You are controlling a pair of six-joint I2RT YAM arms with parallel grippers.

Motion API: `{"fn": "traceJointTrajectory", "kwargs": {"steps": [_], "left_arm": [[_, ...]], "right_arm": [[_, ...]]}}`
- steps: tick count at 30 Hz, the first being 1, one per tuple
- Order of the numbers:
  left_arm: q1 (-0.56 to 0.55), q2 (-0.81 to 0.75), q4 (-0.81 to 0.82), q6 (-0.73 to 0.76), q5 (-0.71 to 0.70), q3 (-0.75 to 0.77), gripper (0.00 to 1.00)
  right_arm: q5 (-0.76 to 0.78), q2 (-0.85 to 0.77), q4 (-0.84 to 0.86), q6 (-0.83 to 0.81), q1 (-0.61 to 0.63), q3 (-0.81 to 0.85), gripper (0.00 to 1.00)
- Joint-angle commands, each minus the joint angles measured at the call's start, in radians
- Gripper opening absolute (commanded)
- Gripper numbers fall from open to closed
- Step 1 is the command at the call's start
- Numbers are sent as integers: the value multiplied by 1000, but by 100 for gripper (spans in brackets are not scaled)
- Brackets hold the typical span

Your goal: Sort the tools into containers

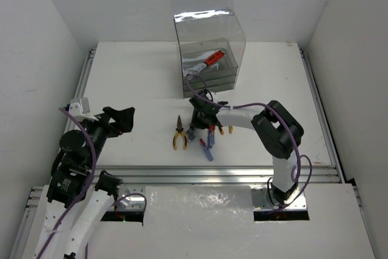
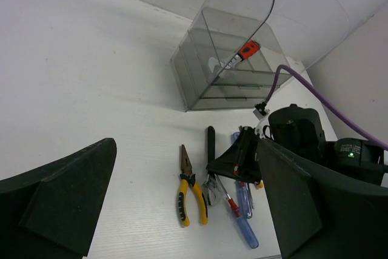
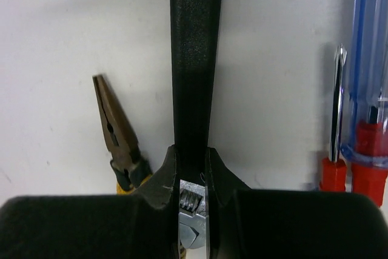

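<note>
1. My right gripper [image 3: 193, 161] is pinched narrow on the black-handled adjustable wrench [image 3: 193, 59]. Its two fingers clamp the neck just above the silver knurled head, and the handle runs straight away from my wrist.
2. The wrench looks to be lying on the white table [image 1: 133, 77], near the front of the clear, smoky plastic container [image 1: 209, 47] but apart from it.
3. Just to the left of the wrench lie the yellow-handled needle-nose pliers [image 1: 179, 133], nose closed and pointing toward the container.
4. On the wrench's other side lie a thin blue-handled screwdriver [image 3: 333, 177] and a blue clear-handled screwdriver [image 3: 368, 59], side by side. I cannot tell whether they touch.
5. Inside the container a red-handled silver wrench [image 1: 211, 59] rests tilted in the trays; I cannot tell which tray.
6. My left gripper [image 1: 123, 117] stands wide apart, holding nothing, over bare table well to the left of the tools.
</note>
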Motion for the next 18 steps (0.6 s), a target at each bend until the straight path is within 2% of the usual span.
{"fn": "traceJointTrajectory", "kwargs": {"steps": [1, 8, 18], "left_arm": [[-13, -3, 16, -9, -7, 5, 100], [-17, -3, 16, -9, -4, 5, 100], [-22, -4, 16, -11, -7, 3, 100]], "right_arm": [[-53, -101, 126, -9, 1, -51, 0], [-70, -268, 247, -24, -33, -160, 0], [-170, -408, 376, -30, -125, -232, 0]]}}
